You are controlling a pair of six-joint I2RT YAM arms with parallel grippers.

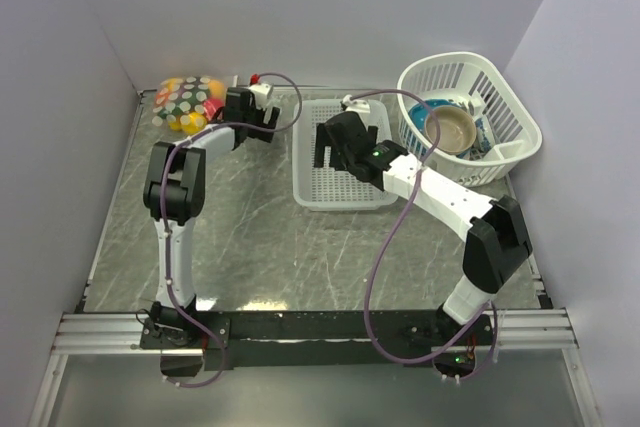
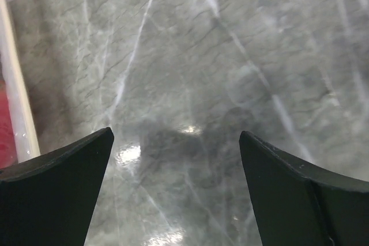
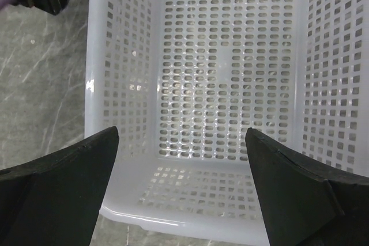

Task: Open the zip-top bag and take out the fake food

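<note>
In the far left corner of the table, the zip-top bag is lying with the fake food inside; just right of it my left gripper is hovering over bare tabletop, jaws spread apart; farther right my right gripper is hanging, jaws also apart, above the white lattice basket

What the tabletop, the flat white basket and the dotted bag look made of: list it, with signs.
Tabletop: probably polished marble or marble-print laminate; white veins, glossy glare.
Flat white basket: moulded plastic, slightly shiny; uniform slotted lattice.
Dotted bag: apparently thin clear plastic film; coloured contents show through.
</note>
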